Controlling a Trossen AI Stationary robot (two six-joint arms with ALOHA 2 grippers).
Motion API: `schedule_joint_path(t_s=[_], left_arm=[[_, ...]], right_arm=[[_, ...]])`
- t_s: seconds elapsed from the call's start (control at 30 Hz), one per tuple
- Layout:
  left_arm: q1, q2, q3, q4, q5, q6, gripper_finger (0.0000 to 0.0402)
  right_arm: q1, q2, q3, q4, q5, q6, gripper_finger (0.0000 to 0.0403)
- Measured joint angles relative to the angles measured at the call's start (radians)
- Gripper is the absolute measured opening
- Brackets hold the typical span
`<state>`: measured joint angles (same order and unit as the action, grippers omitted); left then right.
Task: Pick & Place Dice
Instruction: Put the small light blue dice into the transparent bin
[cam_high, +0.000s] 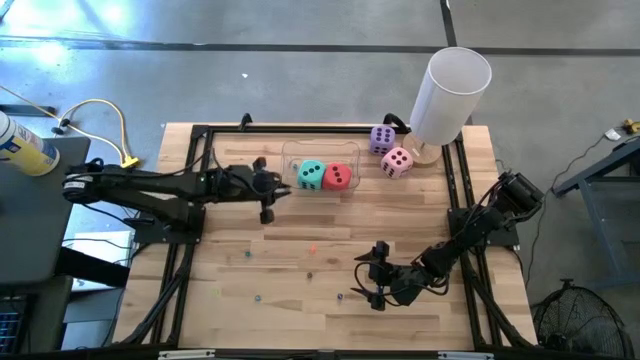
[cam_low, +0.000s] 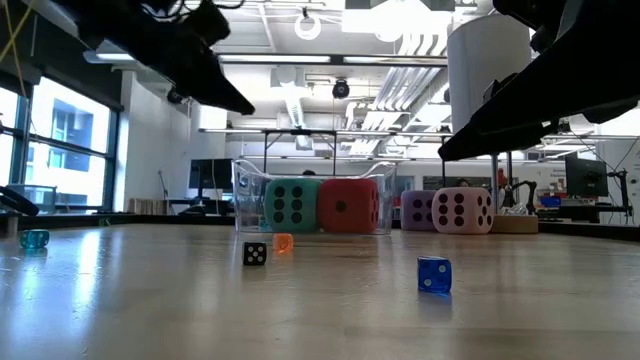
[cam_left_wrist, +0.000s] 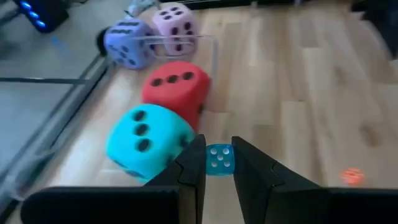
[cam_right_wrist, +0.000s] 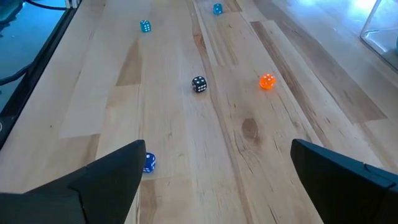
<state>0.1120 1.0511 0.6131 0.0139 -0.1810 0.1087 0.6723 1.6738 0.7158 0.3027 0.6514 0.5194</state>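
My left gripper (cam_left_wrist: 219, 152) hangs above the table beside a clear container (cam_high: 347, 150) and is shut on a small translucent blue die (cam_left_wrist: 219, 163). The teal die (cam_high: 312, 175) and red die (cam_high: 338, 177) sit inside that container. The purple die (cam_high: 381, 139) and pink die (cam_high: 397, 162) rest on the table beyond it, by the tall white cylinder (cam_high: 450, 90). My right gripper (cam_high: 372, 275) is open over the near right part of the table and touches nothing. My left gripper pinches the small blue die (cam_left_wrist: 219, 163) between its two fingertips (cam_left_wrist: 198, 155), one on each of two opposite faces. The die is lifted clear of the table, next to the teal die (cam_left_wrist: 146, 140).
Several small dice lie loose on the wood: a black one (cam_right_wrist: 199, 84), an orange one (cam_right_wrist: 267, 81), a blue one (cam_right_wrist: 149, 163) by my right gripper's finger and teal ones (cam_right_wrist: 145, 25) farther off. A black frame (cam_high: 200, 128) borders the table.
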Motion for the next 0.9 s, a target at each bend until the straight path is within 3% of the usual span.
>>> schedule_joint_path(t_s=[0.13, 0.37, 0.53, 0.9], left_arm=[[0.109, 0.068, 0.012, 0.044, 0.0, 0.029, 0.0055], [0.271, 0.247, 0.012, 0.196, 0.095, -0.074, 0.0061], [0.287, 0.314, 0.012, 0.296, 0.097, -0.141, 0.0068], [0.283, 0.32, 0.012, 0.309, 0.071, -0.057, 0.0072]], right_arm=[[0.0, 0.0, 0.0, 0.0, -0.001, 0.0, 0.0392], [0.002, 0.0, 0.0, -0.011, -0.002, -0.003, 0.0392], [0.002, 0.0, 0.0, -0.022, -0.002, -0.001, 0.0392], [0.002, 0.0, 0.0, -0.02, -0.003, 0.011, 0.0392]])
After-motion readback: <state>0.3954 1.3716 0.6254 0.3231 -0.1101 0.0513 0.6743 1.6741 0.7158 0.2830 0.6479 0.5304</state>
